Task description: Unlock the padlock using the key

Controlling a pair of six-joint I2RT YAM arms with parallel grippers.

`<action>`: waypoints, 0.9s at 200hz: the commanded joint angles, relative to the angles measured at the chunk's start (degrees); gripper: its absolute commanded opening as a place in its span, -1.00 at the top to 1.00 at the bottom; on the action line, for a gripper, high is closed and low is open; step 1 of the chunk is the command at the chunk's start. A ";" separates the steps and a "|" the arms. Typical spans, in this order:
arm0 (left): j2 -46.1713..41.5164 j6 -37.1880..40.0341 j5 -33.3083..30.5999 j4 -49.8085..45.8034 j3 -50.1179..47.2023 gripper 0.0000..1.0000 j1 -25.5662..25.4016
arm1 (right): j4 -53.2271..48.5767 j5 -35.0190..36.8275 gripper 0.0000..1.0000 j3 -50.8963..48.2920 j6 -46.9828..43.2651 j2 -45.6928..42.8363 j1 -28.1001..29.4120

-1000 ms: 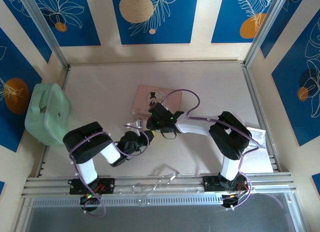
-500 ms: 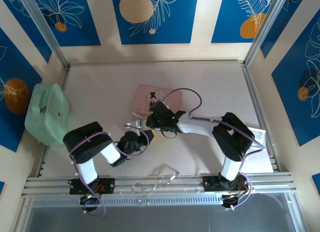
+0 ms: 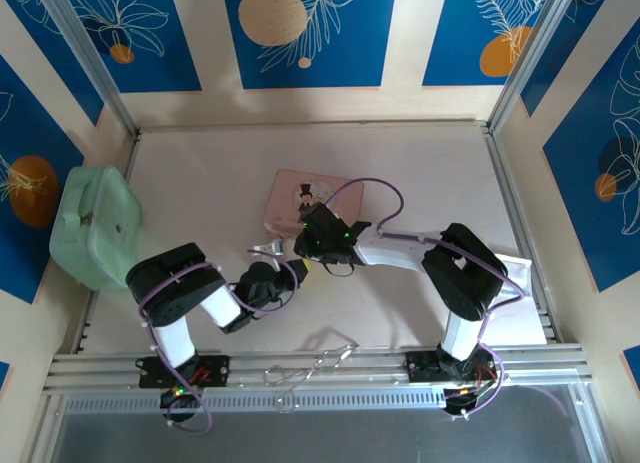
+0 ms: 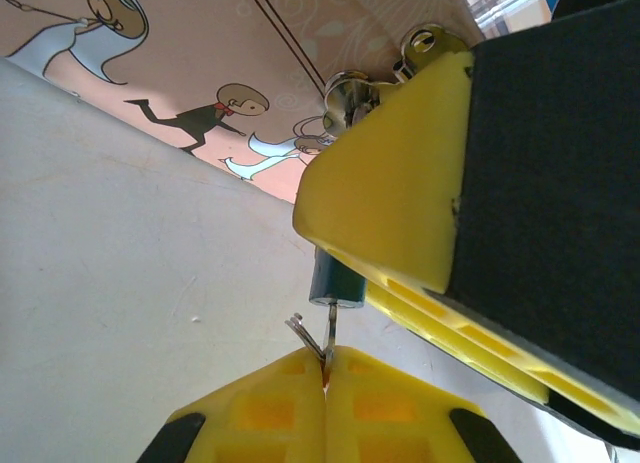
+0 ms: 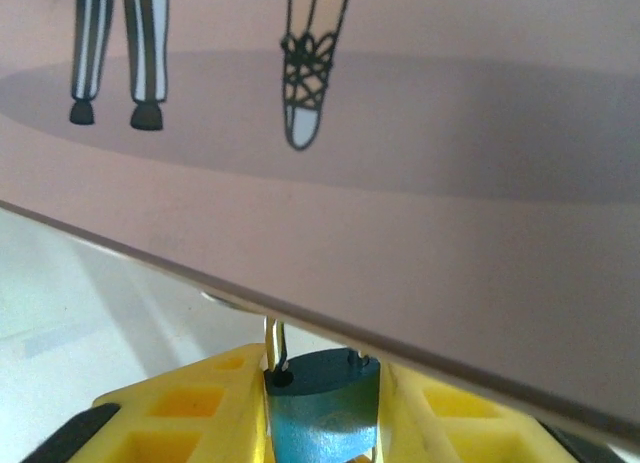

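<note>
**Left gripper (image 4: 325,371) brings the key to the lock**

The left gripper is pressed together on the thin metal key (image 4: 329,335). The key's tip points up into the lower end of the small teal padlock (image 4: 335,281). The right gripper (image 5: 322,385) is clamped on the padlock's body and holds it close beside the edge of the pink tin (image 3: 290,198), apparently a little above the bench (image 3: 200,183).

Gripped this way, the lock cannot swing or slide while the key is pushed and turned, which is probably why both arms are used. I cannot tell whether the key is fully seated. The step in hand looks like inserting or turning it.

The pink tin lies flat with its lid on. A pale green case (image 3: 95,228) at the left side looks shut. Nothing shows what either one contains.
</note>
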 commanded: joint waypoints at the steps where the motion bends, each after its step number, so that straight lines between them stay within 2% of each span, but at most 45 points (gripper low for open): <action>1: 1.14 -0.13 -0.26 3.53 -0.50 1.00 0.56 | 0.60 -1.21 0.36 -0.78 0.20 1.03 -0.66; 20: 1.23 -0.15 -0.33 3.63 -0.58 1.00 0.61 | 0.85 -1.19 0.49 -0.74 -0.32 1.03 -0.85; 38: 1.23 -0.10 -0.26 3.62 -0.51 1.00 0.65 | 0.78 -1.30 0.74 -0.61 -0.68 1.03 -0.95; 56: 1.24 0.00 0.06 3.61 -0.41 1.00 0.67 | 0.35 -1.24 0.89 -0.44 -0.85 0.87 -0.77; 78: -0.29 1.13 -1.36 4.02 -1.68 0.27 0.71 | -1.86 -0.71 0.99 0.55 -0.55 0.84 -0.50; 92: -2.78 2.18 -2.79 2.57 -2.72 -0.06 0.69 | -3.73 -0.38 1.00 1.68 -0.60 1.32 -0.37; 99: -4.38 2.72 -3.36 0.82 -2.95 -0.13 0.71 | -4.61 -0.26 1.00 2.13 -0.50 1.37 -0.28; 113: -8.24 3.53 -4.65 -4.06 -2.99 -0.10 0.69 | -6.77 0.05 1.00 3.46 -0.09 1.80 -0.08; 145: -15.10 4.53 -7.40 -16.67 -1.80 0.26 0.65 | -13.91 -0.44 1.00 8.85 0.33 3.76 0.24; 180: -11.92 4.97 -4.52 -13.80 -0.49 0.34 0.70 | -20.91 -1.89 1.00 14.45 0.98 6.15 0.29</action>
